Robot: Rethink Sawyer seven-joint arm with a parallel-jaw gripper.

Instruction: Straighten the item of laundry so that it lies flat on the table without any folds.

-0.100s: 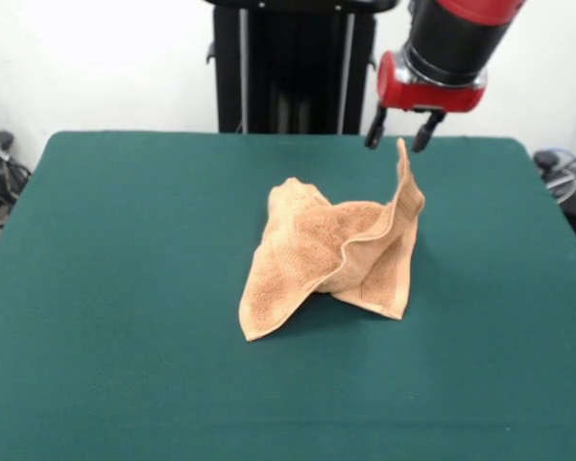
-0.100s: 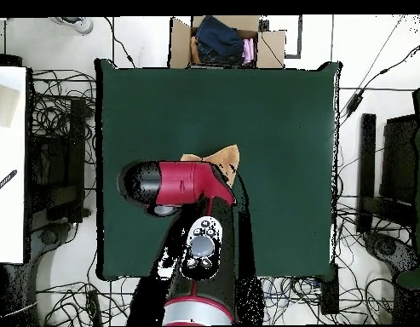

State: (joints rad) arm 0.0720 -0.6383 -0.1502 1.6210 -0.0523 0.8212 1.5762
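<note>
The claw (image 1: 399, 130) hangs open at the far right of the worktop (image 1: 106, 288), its two dark fingers spread and holding nothing, the tips just above the peak of the towel (image 1: 331, 254). That one corner of the towel stands up in a thin point directly under the claw, which suggests the cloth is propped by its own stiff folds, not gripped. The rest slumps in a crumpled, tent-like heap near the middle of the worktop, one flap draped toward the near left, so the flattening looks far from done.
</note>
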